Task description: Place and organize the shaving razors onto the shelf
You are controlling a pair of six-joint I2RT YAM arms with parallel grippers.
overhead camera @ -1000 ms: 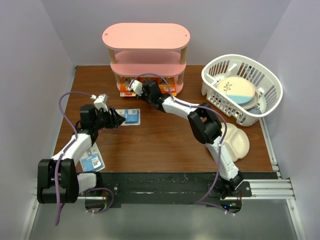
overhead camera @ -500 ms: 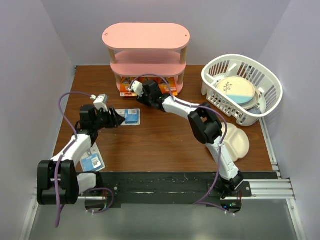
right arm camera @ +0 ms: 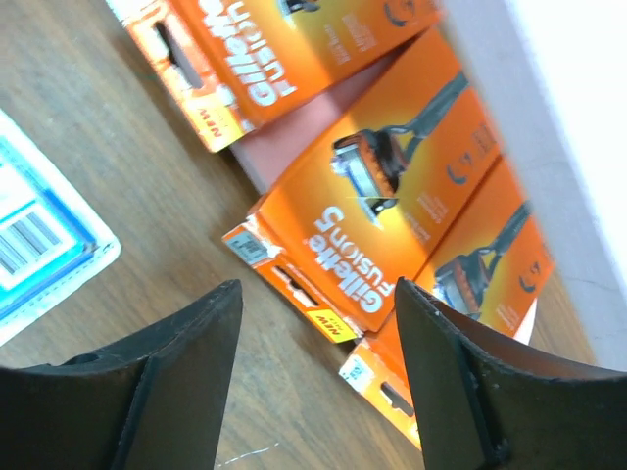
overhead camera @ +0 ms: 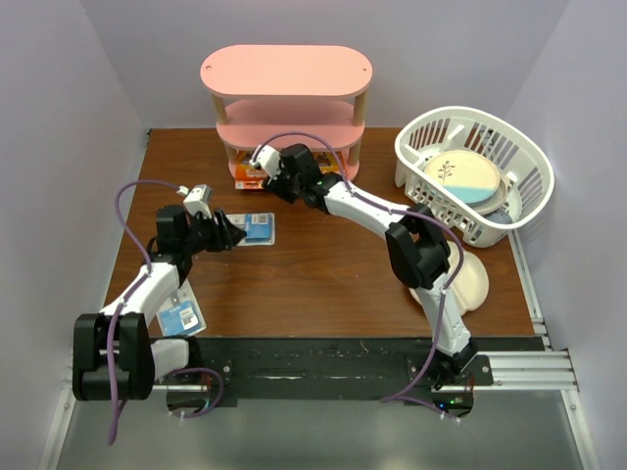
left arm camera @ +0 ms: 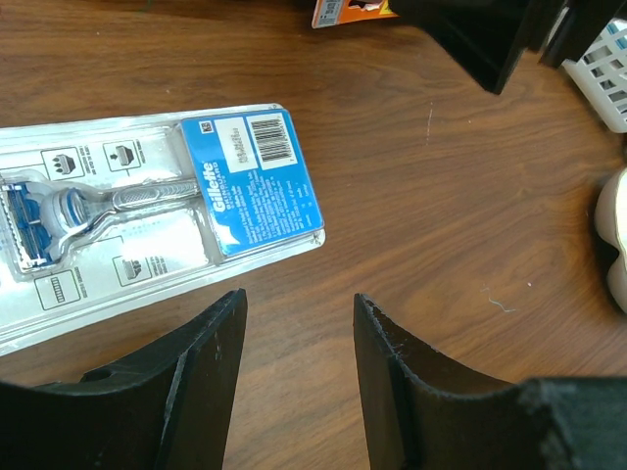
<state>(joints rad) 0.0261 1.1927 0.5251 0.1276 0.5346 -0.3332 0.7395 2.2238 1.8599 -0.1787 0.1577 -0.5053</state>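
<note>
3 orange packs [right arm camera: 372,186] sit at lowest board of shelf [overhead camera: 286,70], fanned and overlapping, front ends sticking out toward table [overhead camera: 323,284]. They're placed, more or less, but not tidy. Right gripper [right arm camera: 318,304] hangs just above them, jaws apart, nothing btwn them: released. Blister pack [left arm camera: 147,206] lies flat on table, well short of shelf. Left gripper [left arm camera: 299,313] is low just behind its near edge, jaws spread, empty, no contact visible. Second blister pack [overhead camera: 181,319] lies flat by left arm's base, far from shelf, no gripper near it. Top board carries no pack; mid tier mostly hidden from above. Est. approx 3 of 5 delivered. Left to do: both blister packs to fetch, then orange row to square up.
</note>
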